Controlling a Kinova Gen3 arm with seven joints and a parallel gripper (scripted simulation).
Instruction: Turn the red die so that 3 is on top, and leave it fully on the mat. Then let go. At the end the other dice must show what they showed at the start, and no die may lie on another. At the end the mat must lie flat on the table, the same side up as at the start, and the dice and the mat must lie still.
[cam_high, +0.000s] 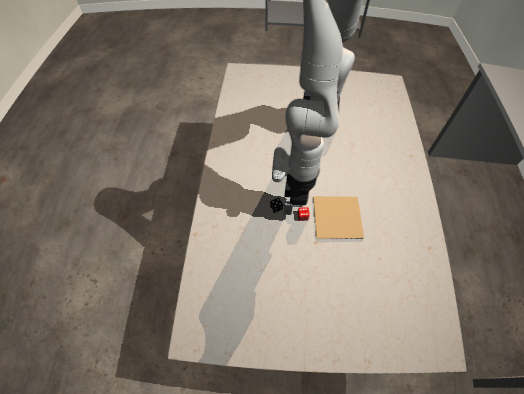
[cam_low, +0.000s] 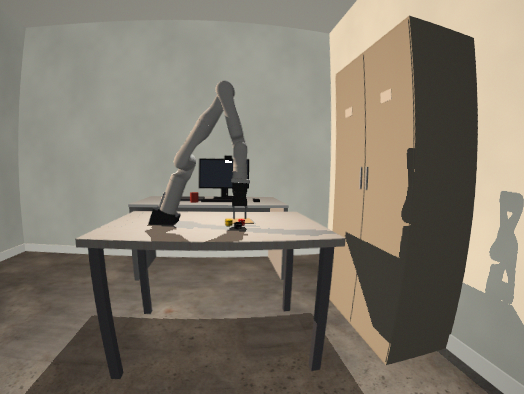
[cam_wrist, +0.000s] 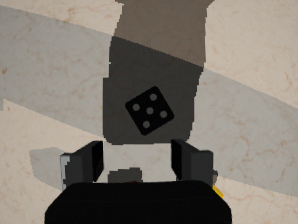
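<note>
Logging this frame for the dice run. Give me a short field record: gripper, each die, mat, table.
gripper: open, nothing between the fingers, low over the table near the red die
red die: on the table beside the mat's edge, not on the mat; top face hard to read
black die: on the table in the arm's shadow, 5 on top
yellow die: on the table, hidden by the arm from above
mat: tan, flat, no dice on it
table: pale marbled top
</note>
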